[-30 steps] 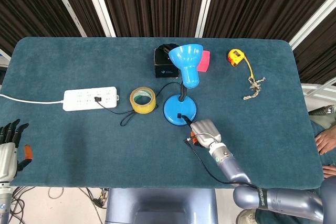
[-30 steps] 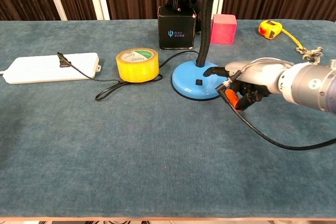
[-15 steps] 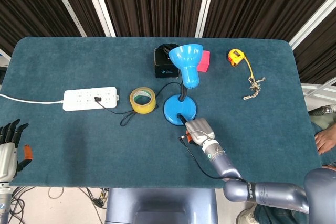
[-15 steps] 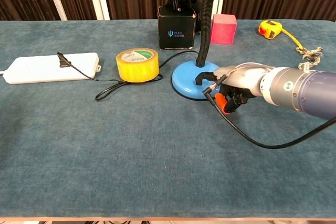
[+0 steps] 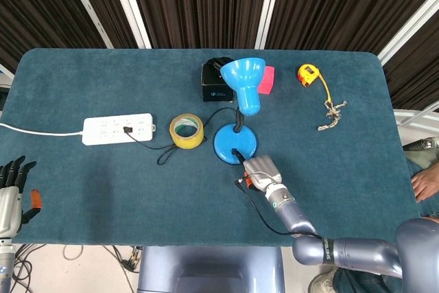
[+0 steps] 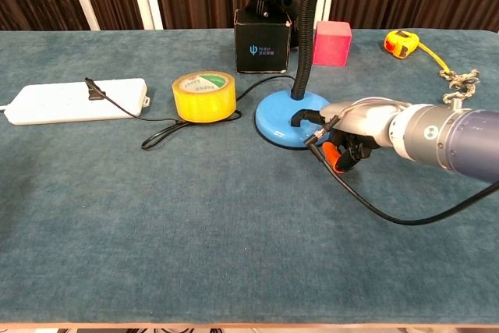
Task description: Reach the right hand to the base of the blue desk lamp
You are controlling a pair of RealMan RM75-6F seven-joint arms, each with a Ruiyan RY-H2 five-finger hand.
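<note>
The blue desk lamp stands mid-table on its round base (image 5: 228,145), its shade (image 5: 245,81) tilted toward the back. In the chest view the base (image 6: 277,115) lies just left of my right hand (image 6: 355,124). One dark fingertip (image 6: 299,118) reaches out and rests on the base's top beside the black neck, while the other fingers curl underneath, holding nothing. From the head view the right hand (image 5: 261,171) sits at the base's near right edge. My left hand (image 5: 12,191) hangs off the table's front left corner, fingers apart and empty.
A yellow tape roll (image 5: 186,131) and a white power strip (image 5: 117,129) lie left of the lamp, a black cord running from the strip to the lamp. Behind it stand a black box (image 5: 217,81) and a pink block (image 5: 266,79). A yellow tape measure (image 5: 308,73) and knotted cord (image 5: 333,110) lie far right.
My right hand has slid left over the past second, bringing its outstretched finger across the base's top to the switch there. The left hand has stayed put.
</note>
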